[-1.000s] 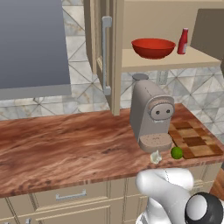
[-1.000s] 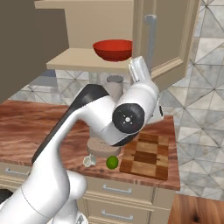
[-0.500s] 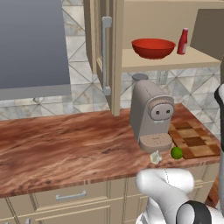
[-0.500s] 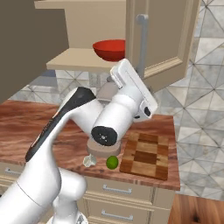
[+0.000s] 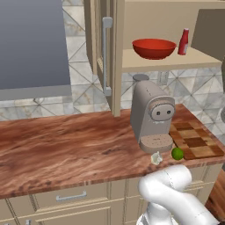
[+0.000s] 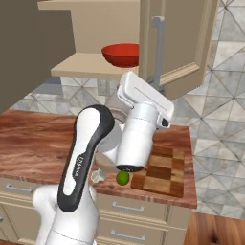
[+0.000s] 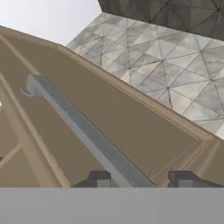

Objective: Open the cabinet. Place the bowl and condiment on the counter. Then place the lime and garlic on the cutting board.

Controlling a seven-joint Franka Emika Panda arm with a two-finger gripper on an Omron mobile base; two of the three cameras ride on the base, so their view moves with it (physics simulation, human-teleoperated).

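Straddling the cabinet door's silver bar handle (image 7: 87, 131), the fingers (image 7: 142, 178) stand one on each side; whether they clamp it I cannot tell.
Below them the garlic (image 6: 98, 175) and lime (image 6: 123, 177) lie on the counter (image 6: 28, 143) beside the cutting board (image 6: 165, 172); beyond, bowl (image 5: 154, 48) and condiment (image 5: 183, 41) sit on the cabinet (image 6: 179, 43) shelf.

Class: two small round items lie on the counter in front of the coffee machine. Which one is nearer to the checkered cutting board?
The bright green lime: it sits near the cutting board's front corner. The pale garlic lies left of it on the bare counter, apart from the board.
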